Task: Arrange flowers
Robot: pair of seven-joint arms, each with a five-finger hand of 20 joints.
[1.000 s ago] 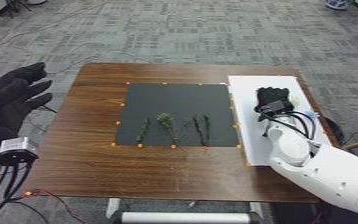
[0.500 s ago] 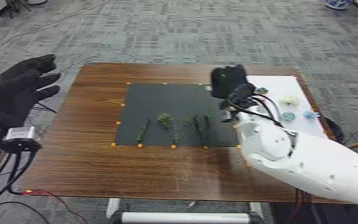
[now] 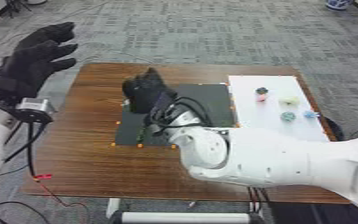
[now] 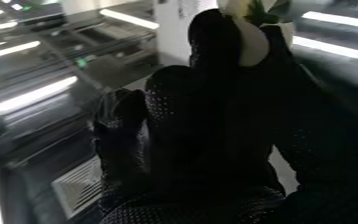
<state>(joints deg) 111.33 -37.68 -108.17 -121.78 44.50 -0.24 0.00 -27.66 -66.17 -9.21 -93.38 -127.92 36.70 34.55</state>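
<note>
The brown worktop [image 3: 95,175] bears a dark mat [image 3: 213,102] and, along its right edge, a white board [image 3: 273,130], with the left hand [image 3: 31,62] wide past the left edge, the right hand [image 3: 147,92] pinching a pale flower [image 4: 254,47] over the mat's far left corner, and a green stem [image 3: 141,135] at its near edge.

Head view: the right hand [image 3: 144,92] and its arm are covering part of the dark mat [image 3: 206,100] and the upper end of a green stem [image 3: 141,135]. The same arm is masking the near end of the white board [image 3: 269,120] and running off the right edge; the flower heads [image 3: 288,101] are appearing too small for identification. Right wrist view: the top edge is cutting off a pale item [image 4: 252,45] with green parts — glove black is partly concealing it — while the surroundings are blurring.
</note>
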